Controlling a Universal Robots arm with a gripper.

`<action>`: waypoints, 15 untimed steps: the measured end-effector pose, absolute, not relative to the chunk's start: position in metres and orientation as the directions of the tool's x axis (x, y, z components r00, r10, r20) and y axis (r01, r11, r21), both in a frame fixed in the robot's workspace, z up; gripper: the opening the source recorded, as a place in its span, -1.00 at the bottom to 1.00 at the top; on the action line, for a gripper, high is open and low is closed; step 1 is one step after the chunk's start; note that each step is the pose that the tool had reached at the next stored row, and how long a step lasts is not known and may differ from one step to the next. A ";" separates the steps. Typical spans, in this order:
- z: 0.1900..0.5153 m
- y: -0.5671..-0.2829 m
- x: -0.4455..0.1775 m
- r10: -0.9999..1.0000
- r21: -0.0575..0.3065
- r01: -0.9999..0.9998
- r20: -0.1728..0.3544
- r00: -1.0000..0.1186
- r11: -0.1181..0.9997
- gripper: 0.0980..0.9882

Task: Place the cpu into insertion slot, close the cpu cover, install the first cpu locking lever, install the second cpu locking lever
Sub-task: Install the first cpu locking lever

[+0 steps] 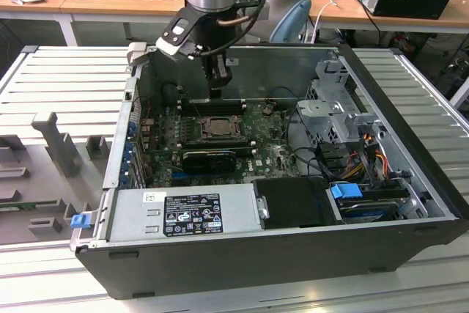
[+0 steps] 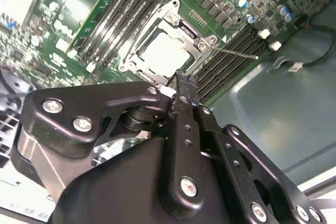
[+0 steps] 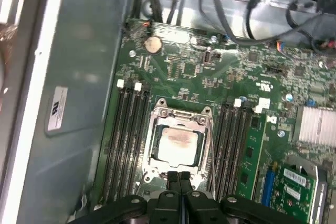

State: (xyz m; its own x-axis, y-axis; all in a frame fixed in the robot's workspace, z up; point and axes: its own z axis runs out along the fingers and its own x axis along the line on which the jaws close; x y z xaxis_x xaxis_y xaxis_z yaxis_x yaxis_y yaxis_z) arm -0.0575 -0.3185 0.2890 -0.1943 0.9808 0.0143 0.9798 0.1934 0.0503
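The chip (image 3: 177,145) lies flat in the socket (image 3: 154,148) on the green board (image 3: 184,66), its pale metal face up. The cover (image 3: 181,115) is down over the socket, and its silvery frame rings the chip, which shows through the square window. In the second wrist view, 1 thin lever (image 2: 236,53) sticks out from a corner of the socket across the neighbouring memory slots (image 2: 226,69); I cannot tell whether it is latched.

The claw (image 3: 179,179) is clenched, its 2 black fingers pressed together with nothing between them. It hangs above the edge of the socket and is not touching the cover. In the exterior view the claw (image 1: 216,94) points down into the open computer case (image 1: 293,254), right over the socket, which sits on the floor of the case. Rows of long black memory slots flank the socket on both sides. The case lies on its side on a ribbed metal table (image 1: 73,78).
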 end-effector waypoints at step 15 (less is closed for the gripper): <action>0.289 -0.319 -0.058 0.891 0.050 0.891 0.014 -0.453 0.452 -0.98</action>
